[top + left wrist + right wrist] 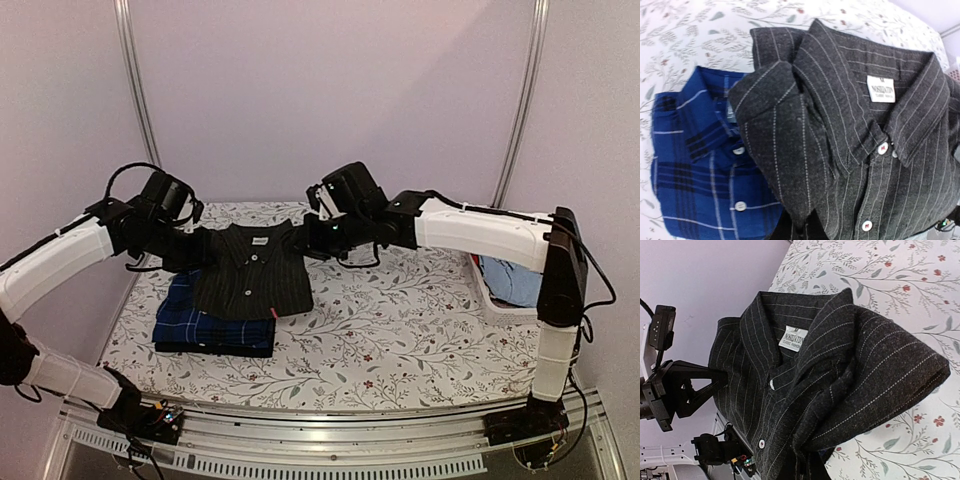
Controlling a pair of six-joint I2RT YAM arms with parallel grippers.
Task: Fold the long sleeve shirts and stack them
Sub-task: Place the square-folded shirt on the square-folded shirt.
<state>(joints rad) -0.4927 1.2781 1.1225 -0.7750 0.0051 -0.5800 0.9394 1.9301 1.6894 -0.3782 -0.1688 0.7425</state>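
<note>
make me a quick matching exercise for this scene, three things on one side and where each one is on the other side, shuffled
Things
1. black pinstriped shirt
2. blue checked shirt
3. white bin

Places
A. at the right edge of the table, pale blue cloth inside
B. gripped at its shoulders by the left pincer and right pincer, draped over another shirt
C. folded on the table's left side, partly covered

Pairs: 1-B, 2-C, 3-A
</note>
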